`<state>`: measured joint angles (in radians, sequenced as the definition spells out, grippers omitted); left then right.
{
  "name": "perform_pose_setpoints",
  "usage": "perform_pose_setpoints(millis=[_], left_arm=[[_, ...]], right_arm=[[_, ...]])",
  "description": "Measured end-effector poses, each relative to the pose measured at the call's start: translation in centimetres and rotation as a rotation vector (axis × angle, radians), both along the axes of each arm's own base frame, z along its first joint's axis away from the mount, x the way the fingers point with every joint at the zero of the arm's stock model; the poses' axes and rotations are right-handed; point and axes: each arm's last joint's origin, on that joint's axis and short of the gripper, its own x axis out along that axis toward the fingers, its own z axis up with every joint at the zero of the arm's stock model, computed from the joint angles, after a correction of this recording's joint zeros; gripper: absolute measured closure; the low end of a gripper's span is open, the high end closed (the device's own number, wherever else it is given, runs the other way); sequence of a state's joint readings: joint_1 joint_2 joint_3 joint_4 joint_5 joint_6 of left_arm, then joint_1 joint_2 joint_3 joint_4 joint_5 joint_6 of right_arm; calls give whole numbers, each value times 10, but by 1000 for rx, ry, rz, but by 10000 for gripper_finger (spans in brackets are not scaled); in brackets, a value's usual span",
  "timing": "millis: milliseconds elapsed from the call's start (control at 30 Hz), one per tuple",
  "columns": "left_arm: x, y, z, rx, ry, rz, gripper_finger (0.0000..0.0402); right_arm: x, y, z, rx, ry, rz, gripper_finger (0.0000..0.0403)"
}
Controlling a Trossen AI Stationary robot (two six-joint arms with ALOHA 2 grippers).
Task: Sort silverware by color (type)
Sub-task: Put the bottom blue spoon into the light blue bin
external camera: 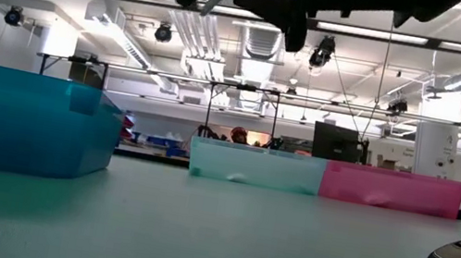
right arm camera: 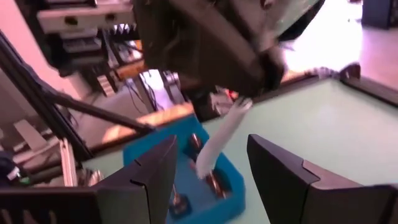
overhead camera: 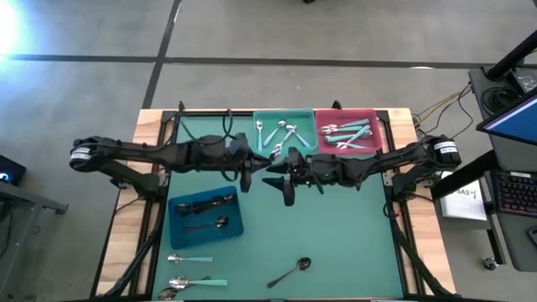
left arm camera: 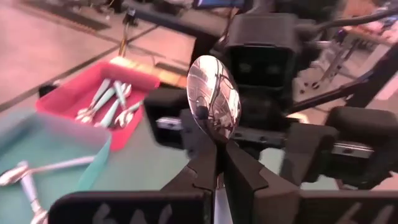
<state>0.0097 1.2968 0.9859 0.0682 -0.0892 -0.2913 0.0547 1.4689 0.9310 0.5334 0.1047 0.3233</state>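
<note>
Left gripper [left arm camera: 217,163]: clamped on a silver spoon [left arm camera: 213,104], bowl up, raised over mid-table beside the teal bin [overhead camera: 284,132].
Right gripper [right arm camera: 208,163]: fingers spread, holding nothing, facing the spoon's handle.
Other spoons: in the bins; loose along the near edge.

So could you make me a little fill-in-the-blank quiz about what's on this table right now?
1. The left gripper is shut on a shiny silver ____.
2. The mint-handled spoons lie in the ____ bin.
3. The right gripper's fingers are ____.
4. The dark spoons lie in the ____ bin.

Missing words: spoon; pink; open; blue
</note>
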Motion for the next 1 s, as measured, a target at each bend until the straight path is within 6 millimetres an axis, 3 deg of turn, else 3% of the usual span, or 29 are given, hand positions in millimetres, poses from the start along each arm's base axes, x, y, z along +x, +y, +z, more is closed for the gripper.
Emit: perform_pose_setpoints(millis=[167, 467, 633, 800, 1000], left_arm=[[2, -14, 4, 43, -51, -11, 401], [11, -15, 3, 56, -108, 18, 401], [19, -15, -3, 58, -119, 19, 399], [20, -15, -3, 63, -125, 12, 399], [20, -16, -2, 79, -127, 5, 400]], right_arm=[[0, 0, 4, -11, -37, 0, 216], [2, 2, 8, -83, -88, 7, 231], [3, 2, 11, -107, -97, 8, 279], [3, 2, 11, -117, -92, 7, 373], [3, 2, 10, -125, -85, 7, 393]])
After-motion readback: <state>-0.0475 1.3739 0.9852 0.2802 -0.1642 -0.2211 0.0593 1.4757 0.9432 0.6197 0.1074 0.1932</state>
